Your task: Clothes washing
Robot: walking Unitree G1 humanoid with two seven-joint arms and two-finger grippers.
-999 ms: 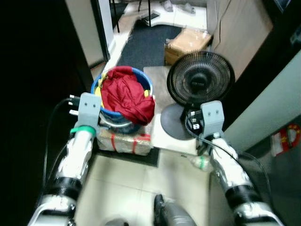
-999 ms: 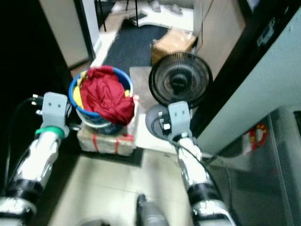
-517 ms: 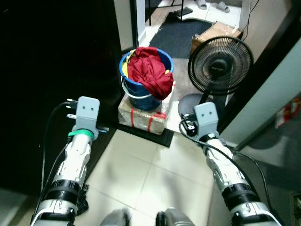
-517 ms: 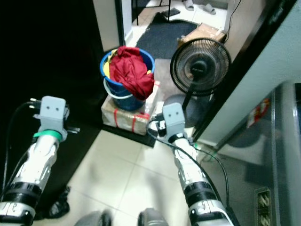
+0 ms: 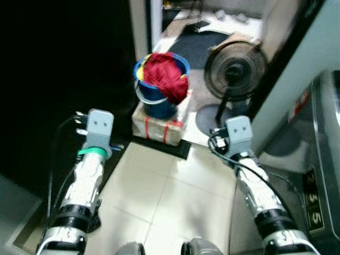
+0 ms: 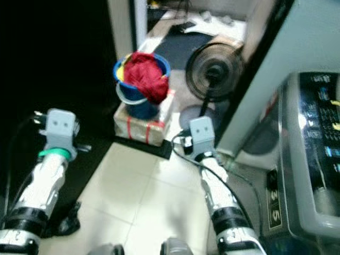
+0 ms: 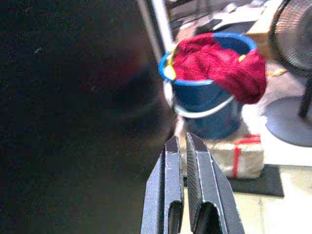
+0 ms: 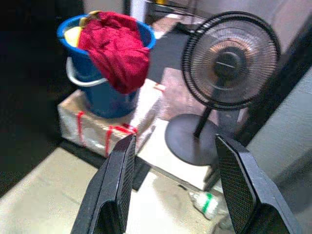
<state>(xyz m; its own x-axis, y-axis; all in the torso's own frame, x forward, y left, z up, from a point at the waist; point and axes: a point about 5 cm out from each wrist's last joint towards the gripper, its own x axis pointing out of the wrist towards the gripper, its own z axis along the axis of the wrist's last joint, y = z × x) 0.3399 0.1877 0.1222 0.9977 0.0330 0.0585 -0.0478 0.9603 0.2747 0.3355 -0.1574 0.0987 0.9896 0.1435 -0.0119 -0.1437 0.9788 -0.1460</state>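
Both arms reach over pale floor tiles, the left gripper pinched closed and empty, the right gripper spread wide. Beyond, red clothes fill a blue bucket set on a wrapped box beside a fan. The camera has swung since half a second ago, bringing in what may be a washing machine at right.

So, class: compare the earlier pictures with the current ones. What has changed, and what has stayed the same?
The whole view has shifted: the camera has pulled back and turned right, bringing a grey appliance into view at the right edge. Nothing was gripped or released. The blue bucket with red clothes sits as before on the wrapped box beside the fan. Left gripper and right gripper remain raised, empty.
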